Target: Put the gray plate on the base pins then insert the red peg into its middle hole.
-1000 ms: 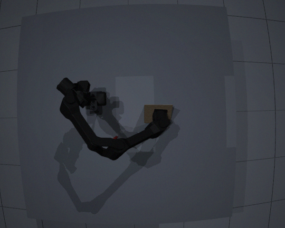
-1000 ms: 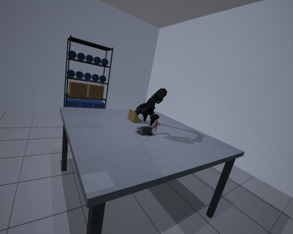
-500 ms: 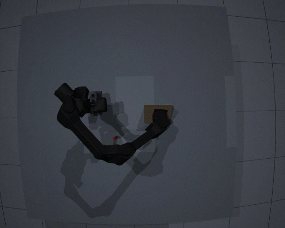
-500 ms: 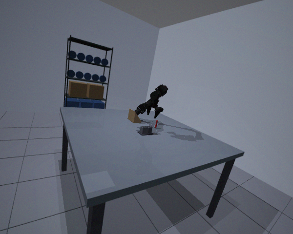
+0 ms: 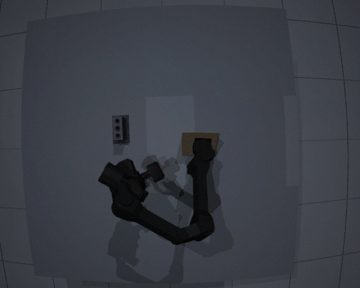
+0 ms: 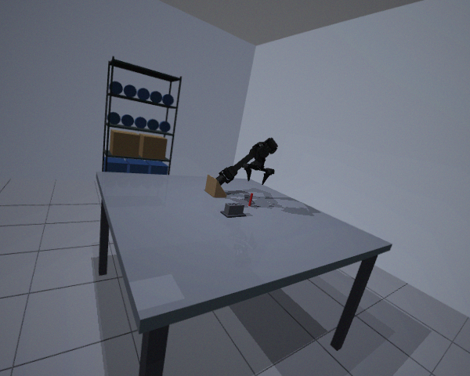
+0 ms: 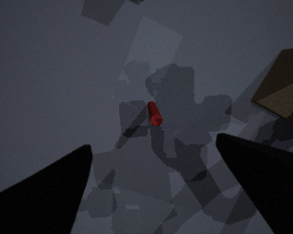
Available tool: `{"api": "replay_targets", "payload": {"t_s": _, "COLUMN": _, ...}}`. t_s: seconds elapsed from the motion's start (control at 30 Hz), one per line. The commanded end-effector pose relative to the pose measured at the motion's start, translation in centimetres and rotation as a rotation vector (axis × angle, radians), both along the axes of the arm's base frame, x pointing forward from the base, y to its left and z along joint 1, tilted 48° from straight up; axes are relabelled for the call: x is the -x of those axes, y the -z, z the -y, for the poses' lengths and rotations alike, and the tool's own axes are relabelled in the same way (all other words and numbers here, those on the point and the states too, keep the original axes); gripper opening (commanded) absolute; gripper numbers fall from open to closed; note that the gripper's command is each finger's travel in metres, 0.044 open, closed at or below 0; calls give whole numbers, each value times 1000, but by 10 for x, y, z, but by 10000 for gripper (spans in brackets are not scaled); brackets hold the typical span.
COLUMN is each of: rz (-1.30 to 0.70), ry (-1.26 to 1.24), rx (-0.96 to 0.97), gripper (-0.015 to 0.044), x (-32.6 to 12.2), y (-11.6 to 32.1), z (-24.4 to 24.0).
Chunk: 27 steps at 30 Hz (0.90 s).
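1. Gripper point(image 5: 136, 179) point(image 6: 255, 182) point(image 7: 155, 144) was released w/ nothing btwn its fingers; it hung above the worktop point(image 5: 81, 77) point(image 6: 211, 251) point(image 7: 49, 73), tips down & wide apart.
2. Red peg point(image 6: 251, 199) point(image 7: 154, 113) stood approx. upright on the worktop, below the gripper & apart from it; wrist view had it ctr., a bit beyond the fingertips.
3. Gray plate point(image 5: 120, 123) point(image 6: 233, 210) lay level on the base point(image 5: 127, 130) point(image 6: 224, 212) point(image 7: 137, 2), three openings up; pin fit too small to tell.
4. Peg wasn't in the plate's mid. hole; it stood near the base.
5. Wooden wedge point(image 5: 186, 144) point(image 6: 214, 187) point(image 7: 285, 93) sat at the arm's point(image 5: 200, 186) point(image 6: 245, 160) foot, apart from peg & plate.
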State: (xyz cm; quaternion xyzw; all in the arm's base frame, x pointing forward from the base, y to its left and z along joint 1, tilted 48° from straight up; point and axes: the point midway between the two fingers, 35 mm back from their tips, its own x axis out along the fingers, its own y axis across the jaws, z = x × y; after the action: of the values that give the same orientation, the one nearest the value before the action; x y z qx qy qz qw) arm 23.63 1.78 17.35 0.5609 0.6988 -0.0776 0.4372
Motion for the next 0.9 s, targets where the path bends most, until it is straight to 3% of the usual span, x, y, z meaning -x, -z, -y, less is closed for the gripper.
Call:
{"api": "replay_targets", "payload": {"t_s": 0.0, "rz": 16, "ry": -14, "rx": -8, "gripper": 440, "x": 13, "y": 2, "z": -4}}
{"api": "replay_targets", "payload": {"t_s": 0.2, "rz": -10, "ry": -70, "rx": -31, "gripper": 440, "x": 12, "y": 25, "z": -29}}
{"api": "replay_targets", "payload": {"t_s": 0.87, "rz": -9, "ry": -69, "rx": -28, "gripper": 440, "x": 11, "y": 47, "z": -52}}
